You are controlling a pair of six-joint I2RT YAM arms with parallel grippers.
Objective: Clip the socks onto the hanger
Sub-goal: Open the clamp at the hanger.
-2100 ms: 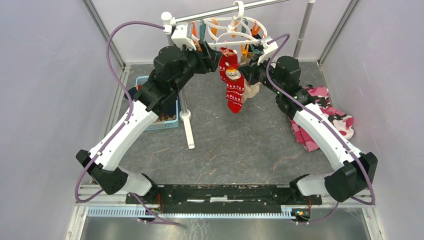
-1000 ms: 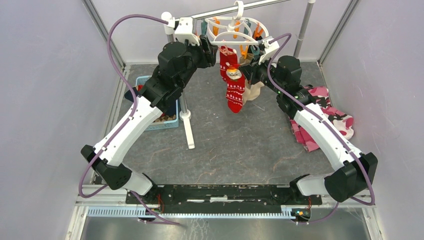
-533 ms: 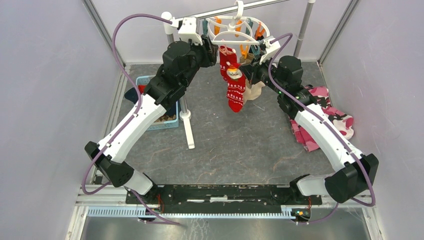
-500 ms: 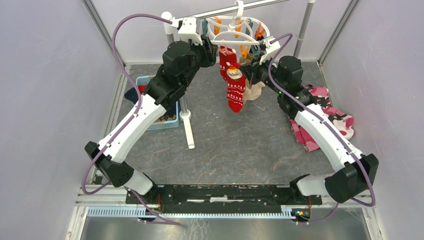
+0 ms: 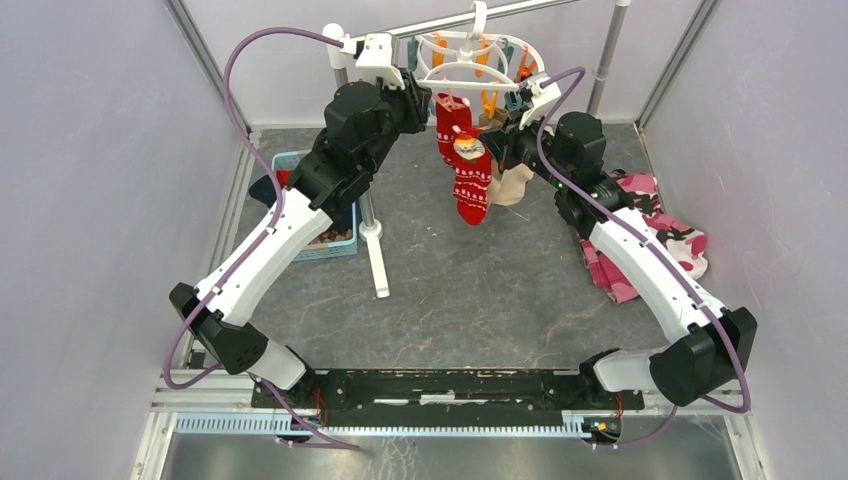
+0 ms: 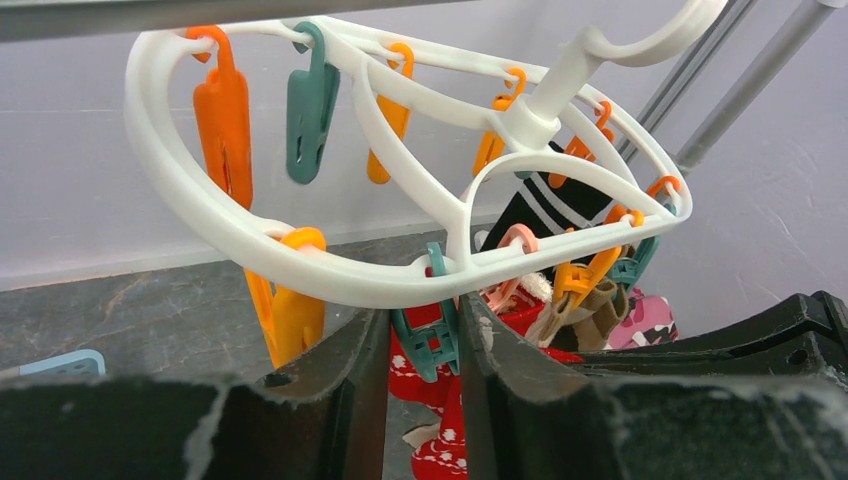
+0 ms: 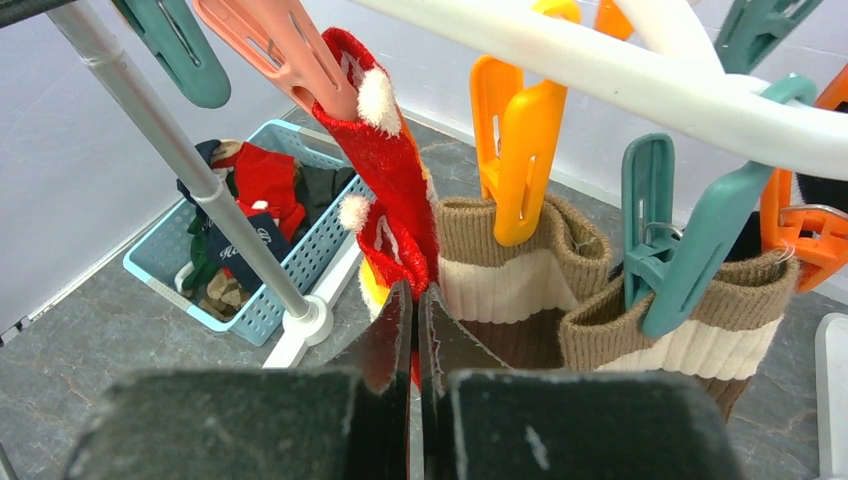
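The white hanger [image 5: 470, 70] hangs from the rack bar, with orange and teal clothespins around its ring [image 6: 200, 215]. A red sock with white pattern [image 5: 470, 180] hangs below it, and its cuff is at a pink clothespin [image 7: 385, 170]. Two beige socks [image 7: 500, 270] hang clipped beside it. My left gripper [image 5: 424, 100] is at the ring's near edge, with its jaws closed around a teal clothespin [image 6: 428, 340]. My right gripper [image 5: 497, 138] is shut on a second red sock's fabric lower down, and it also shows in the right wrist view [image 7: 415, 310].
The silver rack pole [image 5: 372, 225] and its foot stand left of the hanging socks. A blue basket [image 5: 340, 243] with more socks sits behind the left arm. The pink camouflage cloth [image 5: 655, 235] lies at the right. Grey walls close in at the back and sides.
My left arm has moved a little at the hanger ring, which has shifted slightly. My right gripper has stayed on the second red sock.
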